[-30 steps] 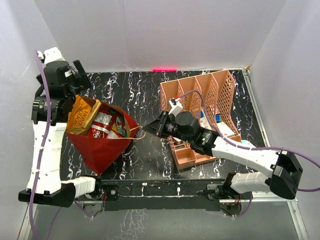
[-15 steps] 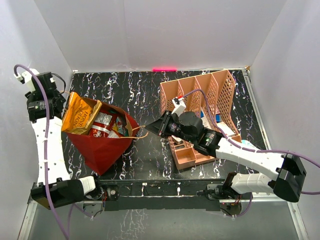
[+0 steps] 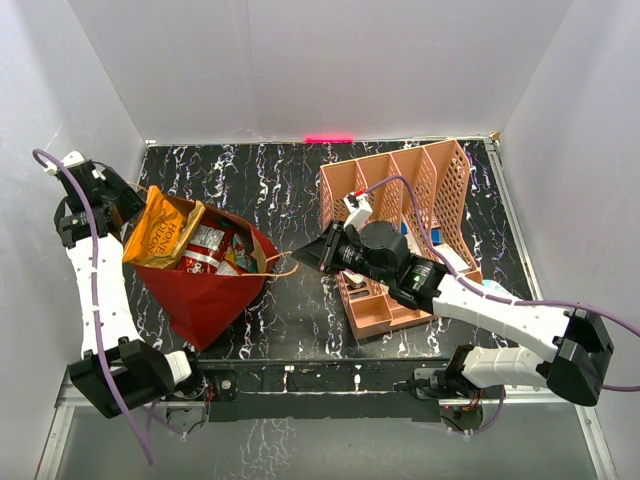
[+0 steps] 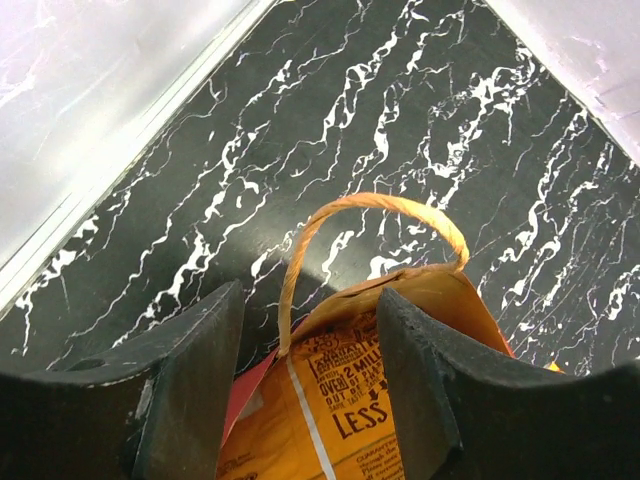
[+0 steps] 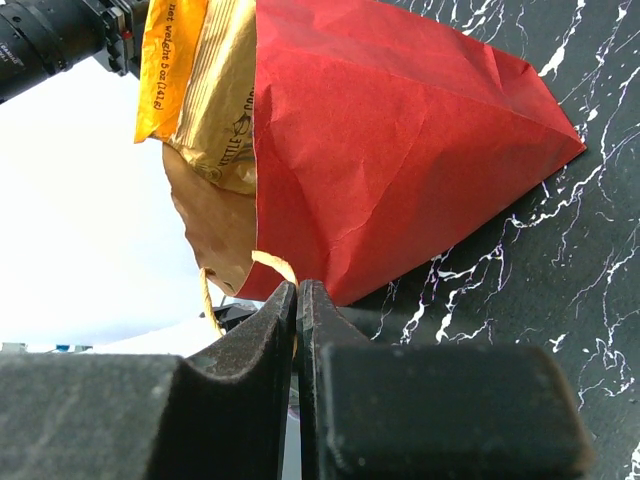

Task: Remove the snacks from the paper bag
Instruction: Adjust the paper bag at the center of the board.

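While right gripper (image 5: 297, 300) pinches one handle (image 5: 272, 262) — left gripper (image 4: 310, 296), nothing yet.

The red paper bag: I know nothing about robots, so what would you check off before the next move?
1. Right pincer shut on the bag's cord handle: ok.
2. Orange packet gripped between the left pincer fingers: not yet, they are still half open.
3. Packet clear of the paper bag: not ok, its lower end sits in the mouth.
4. Other cord handle free of the left pincer: cannot tell, it arches right beside the fingers.
5. Bare table behind the bag for setting the packet down: ok.
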`<state>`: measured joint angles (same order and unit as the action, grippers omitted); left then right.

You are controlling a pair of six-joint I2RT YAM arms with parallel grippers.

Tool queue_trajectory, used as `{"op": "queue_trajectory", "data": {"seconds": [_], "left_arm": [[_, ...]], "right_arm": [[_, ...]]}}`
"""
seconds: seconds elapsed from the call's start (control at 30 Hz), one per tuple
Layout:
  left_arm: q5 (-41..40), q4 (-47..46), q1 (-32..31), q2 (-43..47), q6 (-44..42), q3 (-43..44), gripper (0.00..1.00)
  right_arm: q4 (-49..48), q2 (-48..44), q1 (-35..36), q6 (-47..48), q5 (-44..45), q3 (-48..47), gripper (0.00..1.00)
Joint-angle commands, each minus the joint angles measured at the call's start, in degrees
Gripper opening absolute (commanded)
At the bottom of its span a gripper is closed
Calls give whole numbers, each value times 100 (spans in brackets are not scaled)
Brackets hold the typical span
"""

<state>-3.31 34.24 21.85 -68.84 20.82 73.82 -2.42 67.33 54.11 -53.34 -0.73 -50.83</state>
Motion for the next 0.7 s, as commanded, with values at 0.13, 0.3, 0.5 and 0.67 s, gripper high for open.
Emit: {"op": "queue_trajectory", "data": {"seconds": [0.13, 0.3, 0.5, 0.67], "left_arm": [[769, -844, 250, -335, -24, -16, 46], [1256, -1738, 250, -225, -194, -56, 25], [1868, -2037, 250, -287, 328, 720, 0], [2450, -1983, 246, -387, 799, 1721, 0]], "right_arm": [[-189, -250, -217, 280, 9, -191, 7], [-189, -111, -294, 338, -120, -235, 7], [83, 235, -295, 685, -351, -647, 7], [159, 516, -295, 1231, -667, -1277, 7]]}}
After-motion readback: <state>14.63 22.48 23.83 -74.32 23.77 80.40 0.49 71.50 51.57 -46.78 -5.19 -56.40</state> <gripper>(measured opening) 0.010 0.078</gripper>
